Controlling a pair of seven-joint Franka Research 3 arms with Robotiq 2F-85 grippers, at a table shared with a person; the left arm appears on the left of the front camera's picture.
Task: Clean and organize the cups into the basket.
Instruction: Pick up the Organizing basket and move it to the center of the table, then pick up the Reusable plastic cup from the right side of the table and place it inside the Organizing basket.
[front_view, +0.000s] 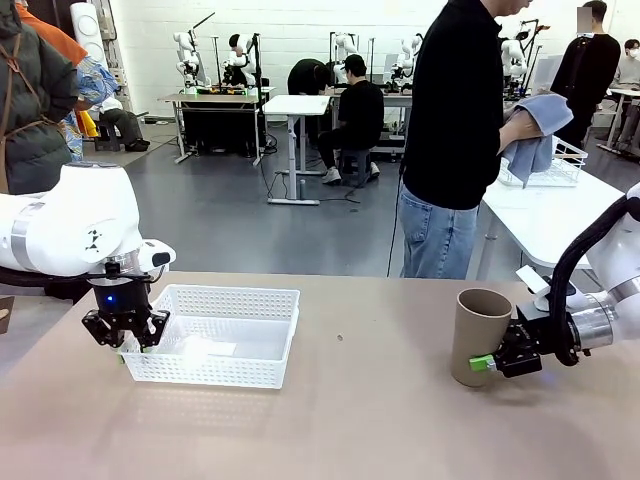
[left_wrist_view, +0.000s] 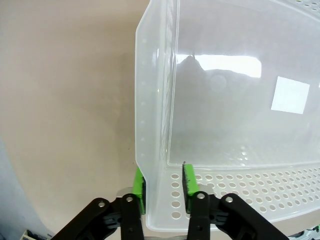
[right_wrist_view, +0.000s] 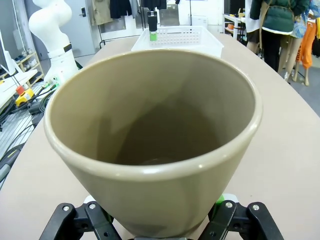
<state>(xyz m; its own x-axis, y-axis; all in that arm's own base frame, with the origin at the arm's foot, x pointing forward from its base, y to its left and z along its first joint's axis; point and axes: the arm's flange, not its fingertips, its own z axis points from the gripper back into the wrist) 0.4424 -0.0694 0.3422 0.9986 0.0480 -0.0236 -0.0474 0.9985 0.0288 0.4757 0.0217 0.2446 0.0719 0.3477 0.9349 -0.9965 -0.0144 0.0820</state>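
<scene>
The white lattice basket (front_view: 215, 372) lies on the left half of the table with nothing in it. My left gripper (front_view: 125, 345) points down and is closing on the basket's near-left corner. In the left wrist view its green pads (left_wrist_view: 139, 187) straddle the perforated wall (left_wrist_view: 155, 100), one outside and one inside. A tan cup (front_view: 480, 335) stands upright on the right of the table. My right gripper (front_view: 483, 363) comes in level from the right, shut on the cup's lower part. The right wrist view looks over the cup's (right_wrist_view: 150, 190) open mouth; the cup is empty.
A person stands beyond the far edge holding a blue-grey cloth (front_view: 535, 135). A white wire rack (front_view: 560, 165) sits on the white side table at the back right. Bare tan tabletop (front_view: 370, 400) lies between basket and cup.
</scene>
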